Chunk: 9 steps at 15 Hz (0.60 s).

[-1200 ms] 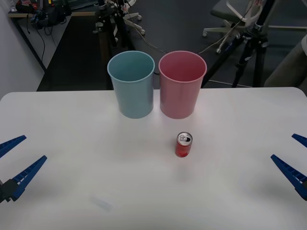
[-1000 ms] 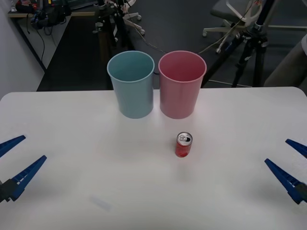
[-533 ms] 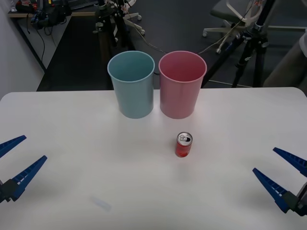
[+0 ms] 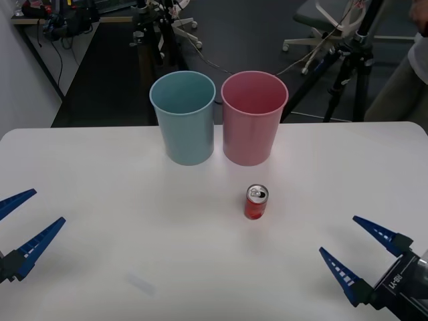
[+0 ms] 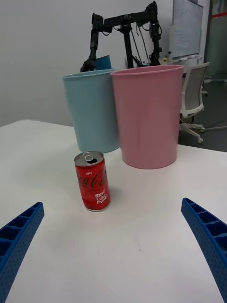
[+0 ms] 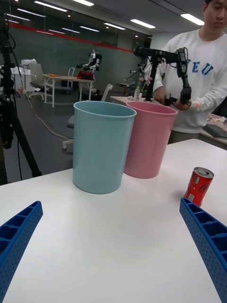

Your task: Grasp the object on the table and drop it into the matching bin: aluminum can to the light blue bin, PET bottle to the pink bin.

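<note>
A small red aluminum can (image 4: 255,202) with a silver top stands upright on the white table (image 4: 100,174), in front of the pink bin (image 4: 253,118). The light blue bin (image 4: 184,118) stands beside the pink one, on its left. My right gripper (image 4: 354,251) is open near the table's front right, some way from the can and pointing toward it. In the right wrist view the can (image 5: 92,187) stands between the blue fingers, with the light blue bin (image 5: 92,110) and pink bin (image 5: 148,116) behind it. My left gripper (image 4: 27,219) is open at the left edge.
Both bins stand close together at the table's far middle. In the left wrist view the light blue bin (image 6: 102,147), pink bin (image 6: 147,139) and can (image 6: 198,186) appear. Behind the table are a tripod (image 4: 351,63) and an office chair (image 4: 321,20).
My right gripper has moved in from the right edge toward the can, staying open. The left gripper, the can and both bins have not moved.
</note>
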### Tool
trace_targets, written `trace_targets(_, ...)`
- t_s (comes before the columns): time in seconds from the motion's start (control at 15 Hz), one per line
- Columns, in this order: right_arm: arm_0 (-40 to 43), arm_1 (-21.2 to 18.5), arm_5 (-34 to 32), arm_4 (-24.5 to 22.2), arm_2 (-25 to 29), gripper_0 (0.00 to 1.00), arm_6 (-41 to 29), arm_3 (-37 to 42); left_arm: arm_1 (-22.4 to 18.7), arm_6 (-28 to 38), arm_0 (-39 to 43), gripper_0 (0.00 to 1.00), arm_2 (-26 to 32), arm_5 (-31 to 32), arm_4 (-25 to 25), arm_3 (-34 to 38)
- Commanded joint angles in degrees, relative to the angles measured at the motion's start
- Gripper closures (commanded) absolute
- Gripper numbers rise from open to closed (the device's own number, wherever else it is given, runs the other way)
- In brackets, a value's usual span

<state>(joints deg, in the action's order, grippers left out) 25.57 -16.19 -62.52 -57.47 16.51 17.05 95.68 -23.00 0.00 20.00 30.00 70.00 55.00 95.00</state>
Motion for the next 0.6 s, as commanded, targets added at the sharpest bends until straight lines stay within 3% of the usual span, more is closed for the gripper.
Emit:
trace_targets(0.07,-0.08,0.72,4.08,0.08,-4.56,0.00,4.84,-0.05,0.00,0.00,0.00,0.00,0.00,0.00,0.00,0.00)
trace_targets(0.6,-2.28,0.81,17.00,0.35,-16.33,0.00,8.97,-0.05,0.00,0.00,0.00,0.00,0.00,0.00,0.00,0.00)
